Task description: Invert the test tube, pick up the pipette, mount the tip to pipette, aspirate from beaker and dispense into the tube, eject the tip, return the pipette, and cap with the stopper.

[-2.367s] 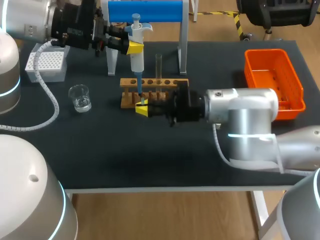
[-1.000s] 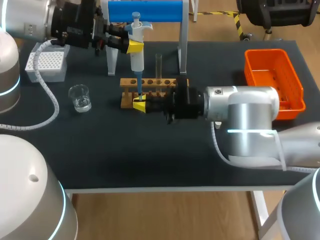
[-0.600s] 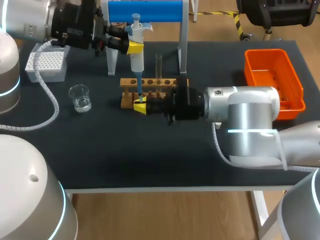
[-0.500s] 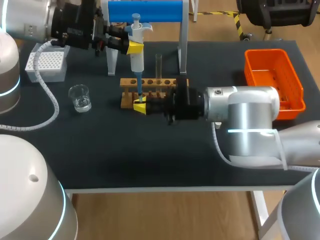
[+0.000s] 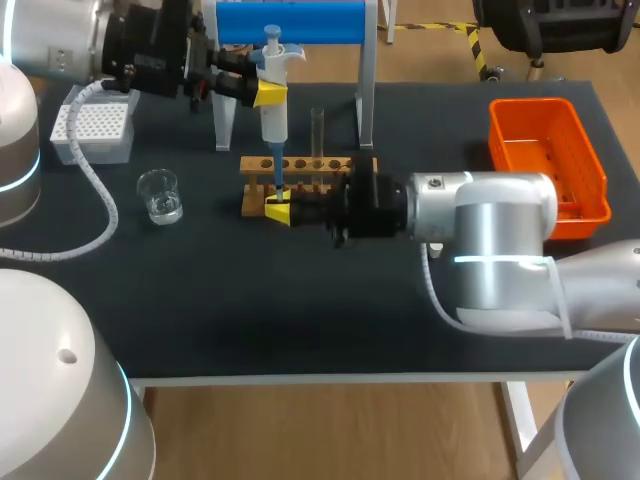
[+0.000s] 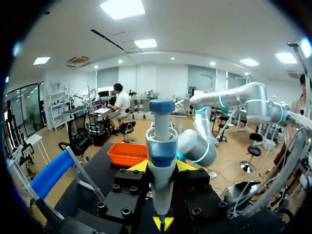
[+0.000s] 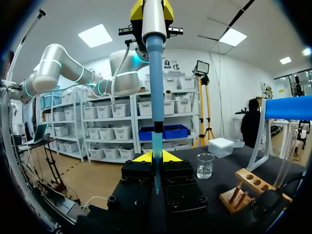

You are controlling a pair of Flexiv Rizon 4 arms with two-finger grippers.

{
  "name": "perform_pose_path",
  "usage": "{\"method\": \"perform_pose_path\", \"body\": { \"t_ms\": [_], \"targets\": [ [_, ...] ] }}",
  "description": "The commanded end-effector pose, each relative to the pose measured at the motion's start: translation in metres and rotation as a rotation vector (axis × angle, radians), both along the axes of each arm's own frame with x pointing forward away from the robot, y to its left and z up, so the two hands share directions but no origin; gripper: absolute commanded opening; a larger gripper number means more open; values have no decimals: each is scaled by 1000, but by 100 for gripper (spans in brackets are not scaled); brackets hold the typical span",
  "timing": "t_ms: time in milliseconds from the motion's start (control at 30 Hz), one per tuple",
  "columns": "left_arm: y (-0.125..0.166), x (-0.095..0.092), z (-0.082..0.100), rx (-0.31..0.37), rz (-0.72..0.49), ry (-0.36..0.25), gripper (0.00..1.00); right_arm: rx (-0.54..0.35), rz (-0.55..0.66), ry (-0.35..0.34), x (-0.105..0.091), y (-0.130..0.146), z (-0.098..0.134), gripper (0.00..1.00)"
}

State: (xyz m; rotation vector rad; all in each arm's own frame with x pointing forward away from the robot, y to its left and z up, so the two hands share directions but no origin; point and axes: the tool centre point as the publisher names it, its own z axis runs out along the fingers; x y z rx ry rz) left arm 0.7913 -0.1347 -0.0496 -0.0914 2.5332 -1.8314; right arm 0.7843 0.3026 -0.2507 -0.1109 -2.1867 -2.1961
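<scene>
My left gripper [image 5: 270, 95] is shut on the white and blue pipette [image 5: 273, 110], which hangs upright above the front of the wooden rack [image 5: 330, 164]. In the left wrist view the pipette [image 6: 161, 156] stands between the fingers. Below it my right gripper [image 5: 279, 212] is shut on the clear tip [image 7: 156, 161] at the end of the blue shaft [image 7: 155, 73]. A glass test tube [image 5: 317, 132] stands upright in the rack. The beaker [image 5: 160, 195] with a little water sits to the left, the white tip box [image 5: 92, 130] behind it.
A blue-topped pipette stand [image 5: 290, 22] rises behind the rack. An orange basket [image 5: 548, 160] sits at the far right of the black table [image 5: 300, 310]. A white cable [image 5: 100, 205] from the left arm curls past the beaker.
The right gripper has edged slightly up, along the pipette's tip. The left arm and pipette have stayed put.
</scene>
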Motion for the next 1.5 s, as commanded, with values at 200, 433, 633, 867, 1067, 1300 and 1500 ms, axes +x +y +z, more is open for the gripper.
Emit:
{"method": "perform_pose_path", "body": {
  "t_ms": [200,433,633,867,1067,1300,1500],
  "targets": [
    [1,-1,-1,1,-1,1,0,-7,-3,8,-2,-1,-3,0],
    [1,-1,-1,1,-1,1,0,-9,-8,17,-2,-2,-5,0],
    [1,-1,-1,1,-1,1,0,-4,-5,14,-2,0,-4,0],
    [1,-1,-1,1,-1,1,0,-1,1,5,-3,0,1,0],
    [1,-1,-1,1,-1,1,0,0,-5,0,-3,-1,4,0],
    [1,-1,-1,1,-1,1,0,-24,-5,1,-3,-2,-3,0],
    [1,-1,-1,1,-1,1,0,-32,-7,10,-2,-4,-7,0]
  ]
}}
